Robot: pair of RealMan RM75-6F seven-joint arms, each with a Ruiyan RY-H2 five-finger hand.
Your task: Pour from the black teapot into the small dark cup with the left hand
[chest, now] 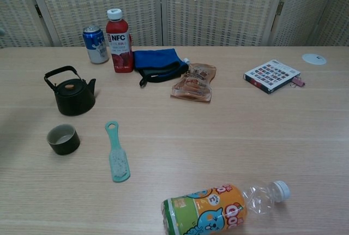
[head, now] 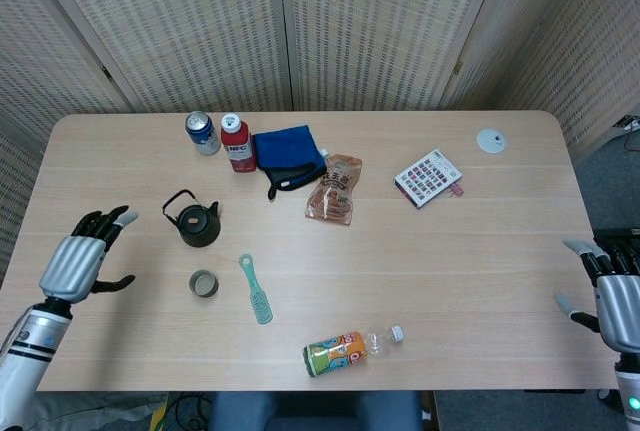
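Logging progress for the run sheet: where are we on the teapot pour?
Done: nothing. The black teapot sits upright on the table, untouched, and the small dark cup stands nearer the front edge. In hand: the left hand hovers open, left of the teapot, holding nothing. Left: grasp, lift, pour. The right hand is idle at the table's edge.

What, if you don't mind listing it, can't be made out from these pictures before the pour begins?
- Black teapot: its contents, hidden by the lid in both views.
- Left hand: outside the chest view's frame.
- Right hand: cut by the head view's edge.
- Small dark cup: whether it holds liquid, too small to tell.
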